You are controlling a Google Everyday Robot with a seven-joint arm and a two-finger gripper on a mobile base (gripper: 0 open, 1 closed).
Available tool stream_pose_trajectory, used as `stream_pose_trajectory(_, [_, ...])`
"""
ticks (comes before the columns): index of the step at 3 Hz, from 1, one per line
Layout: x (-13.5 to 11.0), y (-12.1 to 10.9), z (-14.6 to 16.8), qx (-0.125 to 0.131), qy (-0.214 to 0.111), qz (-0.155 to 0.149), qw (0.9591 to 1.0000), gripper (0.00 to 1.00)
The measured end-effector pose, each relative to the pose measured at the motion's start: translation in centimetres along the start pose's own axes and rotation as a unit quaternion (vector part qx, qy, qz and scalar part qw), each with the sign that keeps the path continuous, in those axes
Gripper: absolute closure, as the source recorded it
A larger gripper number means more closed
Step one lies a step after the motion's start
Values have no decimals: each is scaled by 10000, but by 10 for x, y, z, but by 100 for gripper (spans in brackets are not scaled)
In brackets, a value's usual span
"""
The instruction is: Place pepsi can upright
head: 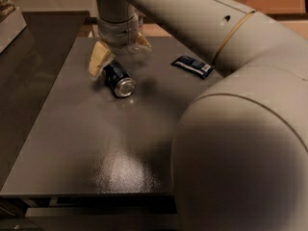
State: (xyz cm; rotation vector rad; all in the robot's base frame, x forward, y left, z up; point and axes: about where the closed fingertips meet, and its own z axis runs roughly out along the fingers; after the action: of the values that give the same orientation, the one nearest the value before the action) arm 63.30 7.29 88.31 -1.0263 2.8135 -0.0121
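Note:
The pepsi can [118, 79] lies on its side on the dark grey table [96, 148], towards the far left, with its silver end facing me. My gripper [120, 56] hangs from the wrist directly over the can's far end. It is open: the left finger [99, 59] stands beside the can's far left side, and the right finger [142, 43] is spread off to the right behind it. Nothing is held.
A flat dark blue snack packet [192, 66] lies at the far right of the table. My arm's large shell [240, 143] fills the right side of the view. A pale shelf or bin [9, 18] stands off the table at far left.

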Motion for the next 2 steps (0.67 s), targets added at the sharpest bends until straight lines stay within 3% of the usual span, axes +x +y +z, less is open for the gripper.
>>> stream_pose_trajectory(2, [-22,-8,24,85,255,555,9981,0])
